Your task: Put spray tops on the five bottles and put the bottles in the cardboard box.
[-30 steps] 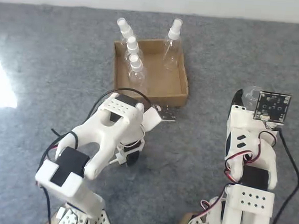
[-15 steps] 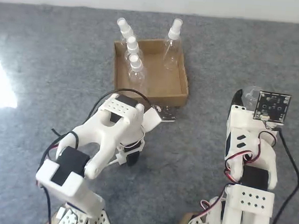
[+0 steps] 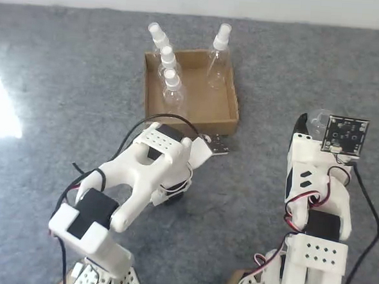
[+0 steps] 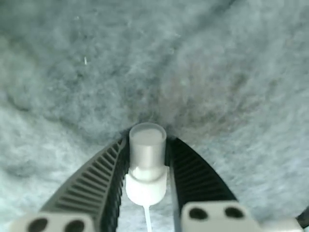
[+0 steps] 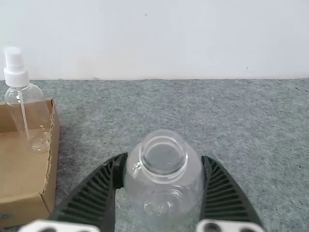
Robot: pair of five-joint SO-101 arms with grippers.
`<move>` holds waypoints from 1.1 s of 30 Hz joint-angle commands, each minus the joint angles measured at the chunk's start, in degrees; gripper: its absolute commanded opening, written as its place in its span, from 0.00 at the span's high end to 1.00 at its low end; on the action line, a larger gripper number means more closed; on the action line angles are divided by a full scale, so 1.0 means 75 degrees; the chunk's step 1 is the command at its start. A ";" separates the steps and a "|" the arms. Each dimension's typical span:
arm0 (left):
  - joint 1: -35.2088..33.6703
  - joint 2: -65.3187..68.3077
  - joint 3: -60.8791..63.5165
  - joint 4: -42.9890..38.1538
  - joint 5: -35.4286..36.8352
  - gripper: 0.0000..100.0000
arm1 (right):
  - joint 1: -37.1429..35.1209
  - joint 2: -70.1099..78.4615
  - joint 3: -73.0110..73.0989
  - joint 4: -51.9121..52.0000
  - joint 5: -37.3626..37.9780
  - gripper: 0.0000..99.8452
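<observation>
Left arm point(image 3: 152, 172): it leans over the grey carpeted tabletop point(image 3: 65, 76) just in front of the brown cardboard box point(image 3: 210, 125). From above, its body covers its own claw. In the wrist view, the left claw point(image 4: 147, 144) is narrowed onto a white plastic spray top point(image 4: 147, 166), ribbed fingers point(image 4: 108, 174) pressed to both sides. The cap end points at the carpet. The thin dip tube runs out of the frame edge, so we cannot see its length.

Right arm point(image 3: 315, 188): the right claw point(image 5: 163, 159) grips an uncapped clear plastic bottle point(image 5: 163, 179) by its shoulders, with the open mouth facing the camera. The bottle's base is cut off. From above, only a curve of that bottle point(image 3: 316, 117) peeks out beside the wrist camera board.

Four capped clear bottles point(image 3: 173, 89) stand upright at the box, three in a line along its left wall. The fourth bottle point(image 3: 219, 50) is at the far right corner. We cannot tell whether the farthest one in the line sits inside or behind the back wall.

A small flat grey plate point(image 3: 216, 144) by the front wall, half under the left arm, is that arm's wrist camera board.
</observation>
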 commanded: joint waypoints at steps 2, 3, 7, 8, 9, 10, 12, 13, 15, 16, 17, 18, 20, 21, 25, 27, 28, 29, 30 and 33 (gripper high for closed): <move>0.0129 -0.0035 0.0147 -0.0363 0.0199 0.91 | 0.0041 0.0018 -0.0188 -0.0193 0.0141 0.89; 0.0129 -0.0035 0.0158 -0.0363 0.0199 0.91 | 0.0041 0.0029 -0.0188 -0.0193 0.0141 0.89; 0.0129 -0.0129 0.0100 -0.0012 0.0188 0.99 | 0.0041 0.0006 -0.0188 -0.0193 0.0141 0.89; 0.0129 -0.0141 0.0006 0.0188 0.0188 0.99 | 0.0041 0.0006 -0.0188 -0.0193 0.0141 0.89; 0.0129 -0.0188 -0.0076 0.0328 0.0188 0.99 | 0.0041 -0.0006 -0.0188 -0.0193 0.0141 0.89; 0.0129 -0.0281 -0.0147 0.0457 0.0211 0.99 | 0.0041 -0.0006 -0.0188 -0.0193 0.0141 0.89; 0.0129 -0.0563 -0.0217 0.0621 0.0223 0.99 | 0.0041 -0.0006 -0.0188 -0.0193 0.0141 0.89; 0.0129 -0.0738 -0.0229 0.0715 0.0223 0.99 | 0.0041 -0.0006 -0.0188 -0.0193 0.0141 0.89; 0.0129 -0.1184 -0.0229 0.0891 0.0234 0.99 | 0.0041 -0.0006 -0.0188 -0.0182 0.0141 0.89; 0.0117 -0.1430 -0.0240 0.0961 0.0246 0.99 | 0.0041 -0.0006 -0.0188 -0.0182 0.0129 0.89; 0.0105 -0.1676 -0.0240 0.1032 0.0258 0.99 | -0.0006 -0.0006 -0.0188 -0.0182 0.0129 0.89; 0.0105 -0.1911 -0.0217 0.1090 0.0316 0.99 | -0.0111 -0.0006 -0.0188 -0.0182 0.0129 0.89; 0.0105 -0.2356 -0.0205 0.1172 0.0586 0.99 | -0.0334 -0.0006 -0.0188 -0.0135 0.0152 0.89; 0.0105 -0.2567 -0.0205 0.1207 0.0668 0.99 | -0.0463 -0.0006 -0.0188 -0.0111 0.0176 0.89; 0.0105 -0.3341 -0.0252 0.1242 0.0949 0.99 | -0.0920 -0.0006 -0.0152 -0.0111 0.0199 0.89; 0.0105 -0.3727 -0.0322 0.1242 0.1090 0.99 | -0.1143 -0.0006 -0.0141 -0.0100 0.0199 0.89; 0.0105 -0.3927 -0.0358 0.1242 0.1184 0.99 | -0.1260 -0.0006 -0.0141 -0.0100 0.0199 0.89; 0.0105 -0.4114 -0.0393 0.1254 0.1278 0.99 | -0.1366 -0.0006 -0.0141 -0.0088 0.0199 0.89; 0.0094 -0.4278 -0.0428 0.1254 0.1348 0.99 | -0.1459 -0.0006 -0.0129 -0.0088 0.0199 0.89; -0.0293 -0.4724 -0.0627 0.1184 0.1606 0.99 | -0.1764 -0.0006 -0.0129 -0.0029 0.0199 0.89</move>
